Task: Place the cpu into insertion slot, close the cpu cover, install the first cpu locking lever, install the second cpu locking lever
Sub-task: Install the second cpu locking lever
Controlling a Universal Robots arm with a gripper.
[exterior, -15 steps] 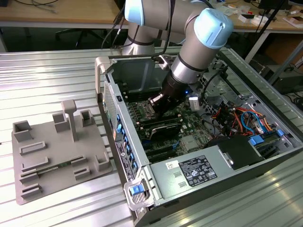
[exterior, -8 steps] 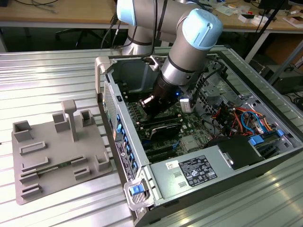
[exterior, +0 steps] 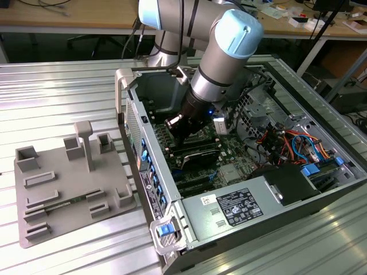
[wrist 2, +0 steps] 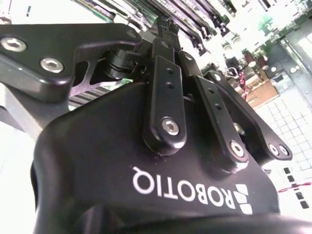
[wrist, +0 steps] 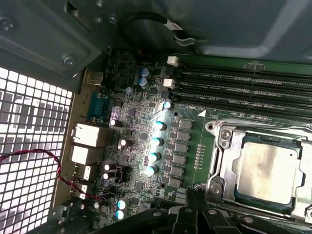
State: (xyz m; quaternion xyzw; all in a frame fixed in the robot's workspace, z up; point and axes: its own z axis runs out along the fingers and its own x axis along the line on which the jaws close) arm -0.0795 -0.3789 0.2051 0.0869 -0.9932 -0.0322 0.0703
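We see the small square silvery-topped cpu [wrist: 265,168] seated under its thin silvery metal cpu cover [wrist: 229,161], just beside the black gripper [wrist: 195,204]; its fingers are closed on nothing.

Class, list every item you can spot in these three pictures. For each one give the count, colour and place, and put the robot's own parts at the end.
Computer case: one, grey metal, open, lying on the table.
Motherboard: one, green, inside the case.
Cpu: one, silvery, seated in the insertion slot.
Cpu cover: one, silvery frame, down around the cpu.
Memory slots: several, black, beside the insertion slot.
Parts tray: one, grey, on the table at the exterior view's left.
Table: one, ribbed silver metal.
Wires: a bundle, orange, red and blue, in the case at the exterior view's right.
Arm: one, silver with pale blue caps, reaching into the case.
Gripper: one, black, above the motherboard.
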